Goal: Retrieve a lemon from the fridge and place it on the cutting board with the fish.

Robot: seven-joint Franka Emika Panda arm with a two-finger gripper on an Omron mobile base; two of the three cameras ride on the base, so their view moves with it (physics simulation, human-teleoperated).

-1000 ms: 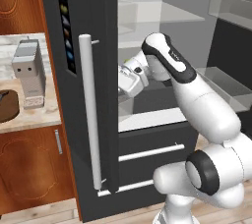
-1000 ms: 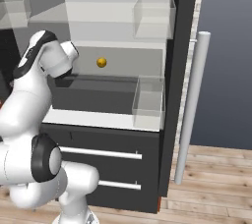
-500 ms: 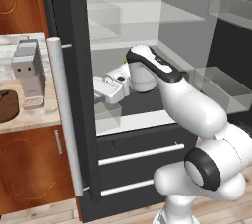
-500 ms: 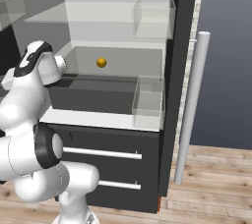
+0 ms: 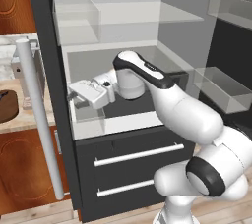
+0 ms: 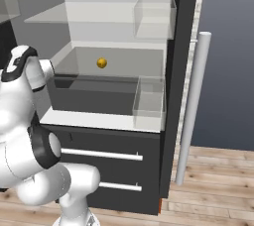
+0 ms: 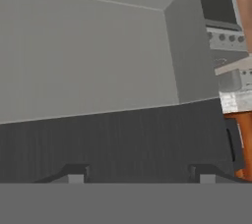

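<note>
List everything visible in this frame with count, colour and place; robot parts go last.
fridge: one, dark grey, doors open, pale grey interior.
lemon: one, yellow, at the back of the fridge's lower compartment.
clear shelves: clear, in the upper interior; count unclear.
clear bins: several, transparent, in the interior and on the doors.
bar handles: two long white ones on the doors, two shorter on the drawers below.
cutting board: one, dark brown, on the counter at the left edge of the left base view.
wooden cabinets: brown, left of the fridge.
gripper: one, white, at the fridge's left side, fingers apart.
</note>
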